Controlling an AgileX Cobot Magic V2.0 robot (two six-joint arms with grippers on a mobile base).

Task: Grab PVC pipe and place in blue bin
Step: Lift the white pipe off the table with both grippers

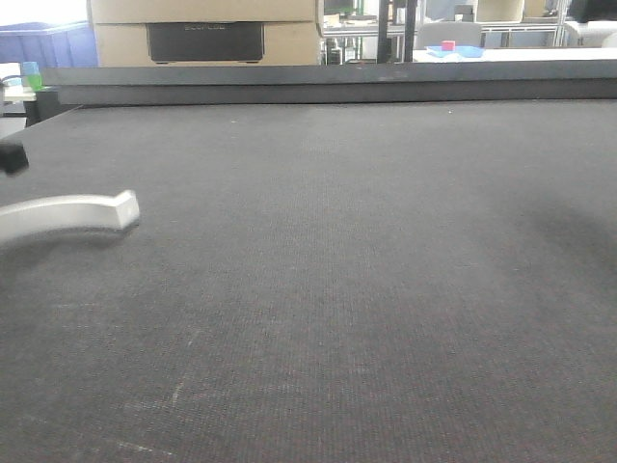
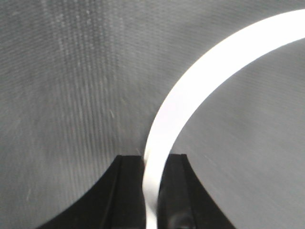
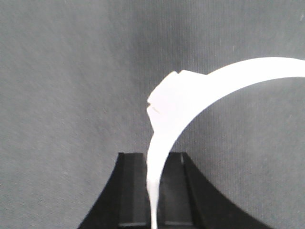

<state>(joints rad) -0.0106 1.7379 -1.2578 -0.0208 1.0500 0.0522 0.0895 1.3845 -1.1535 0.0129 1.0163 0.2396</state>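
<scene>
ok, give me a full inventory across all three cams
pipe: one, white, curved, far left over the table
table: one, dark grey top, fills the foreground
cardboard box: one, tan, behind the table's far edge
crate: one, blue, background, far left
cup: one, green, far left, too small to be sure
tray: one, blue, far background
block: one, pink, on the tray
left end effector: one, black, closed on the pipe
right end effector: one, black, pipe between its fingers, grip unclear

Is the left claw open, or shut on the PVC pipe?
Shut on it: the PVC pipe sits in the left claw, both fingers touching its sides.
</scene>
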